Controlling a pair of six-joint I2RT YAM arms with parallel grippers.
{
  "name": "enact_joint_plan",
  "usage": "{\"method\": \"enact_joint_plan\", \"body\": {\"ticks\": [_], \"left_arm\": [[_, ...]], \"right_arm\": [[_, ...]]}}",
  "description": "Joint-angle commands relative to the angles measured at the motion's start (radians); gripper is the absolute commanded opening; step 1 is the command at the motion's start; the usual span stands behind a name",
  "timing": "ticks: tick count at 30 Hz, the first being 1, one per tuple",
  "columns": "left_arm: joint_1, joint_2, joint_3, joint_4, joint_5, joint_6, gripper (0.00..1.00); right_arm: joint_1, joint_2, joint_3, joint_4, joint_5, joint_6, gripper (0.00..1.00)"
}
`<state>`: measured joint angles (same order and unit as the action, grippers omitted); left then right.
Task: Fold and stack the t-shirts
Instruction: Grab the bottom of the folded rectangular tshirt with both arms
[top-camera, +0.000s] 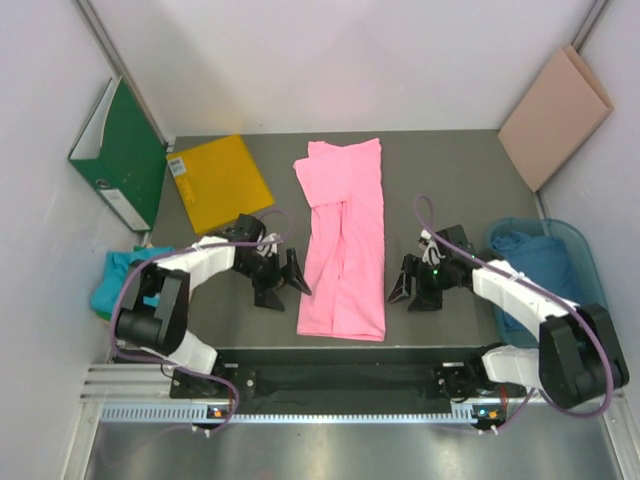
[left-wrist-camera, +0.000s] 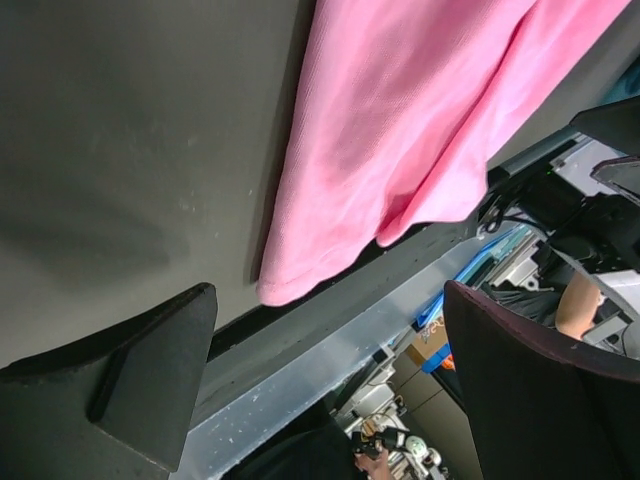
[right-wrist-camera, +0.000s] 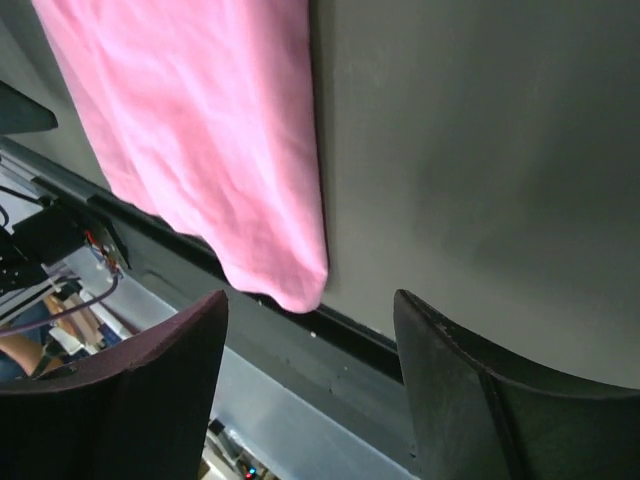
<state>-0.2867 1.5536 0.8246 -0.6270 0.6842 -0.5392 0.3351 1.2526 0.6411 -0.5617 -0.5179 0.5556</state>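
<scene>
At the centre of the grey surface (top-camera: 450, 170), a pink t-shirt (top-camera: 343, 245) is laid flat. It is folded lengthwise into a long strip that runs from the far side toward the near edge, and its lower half is flanked by both claws. The left claw (top-camera: 284, 283) is seen just beside the shirt's left edge; its fingers (left-wrist-camera: 150, 380) are spread wide, and nothing is held between them. The right claw (top-camera: 412, 291) is placed near the shirt's right edge, with a band of bare surface between them; its fingers (right-wrist-camera: 480, 400) are partly open and empty. A teal t-shirt (top-camera: 118, 280) is bunched at the left margin beside the left arm, and a blue t-shirt (top-camera: 528, 260) is contained in a blue bin (top-camera: 575, 240) at the right.
</scene>
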Motion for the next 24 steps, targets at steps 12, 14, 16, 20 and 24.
{"method": "enact_joint_plan", "body": {"ticks": [12,14,16,20,24], "left_arm": [[-0.112,0.002,-0.182,0.210,0.028,-0.146,0.94],[-0.115,0.034,-0.176,0.228,0.037,-0.146,0.90],[-0.126,0.055,-0.168,0.236,0.040,-0.142,0.83],[-0.135,0.117,-0.145,0.224,0.028,-0.114,0.57],[-0.137,0.157,-0.121,0.184,-0.001,-0.093,0.13]], "right_arm": [[0.096,-0.038,-0.225,0.272,-0.074,0.230,0.67],[0.133,0.010,-0.219,0.318,-0.068,0.262,0.67],[0.192,0.097,-0.212,0.365,-0.065,0.299,0.66],[0.283,0.217,-0.175,0.399,-0.057,0.340,0.49],[0.324,0.280,-0.166,0.419,-0.080,0.351,0.05]]}}
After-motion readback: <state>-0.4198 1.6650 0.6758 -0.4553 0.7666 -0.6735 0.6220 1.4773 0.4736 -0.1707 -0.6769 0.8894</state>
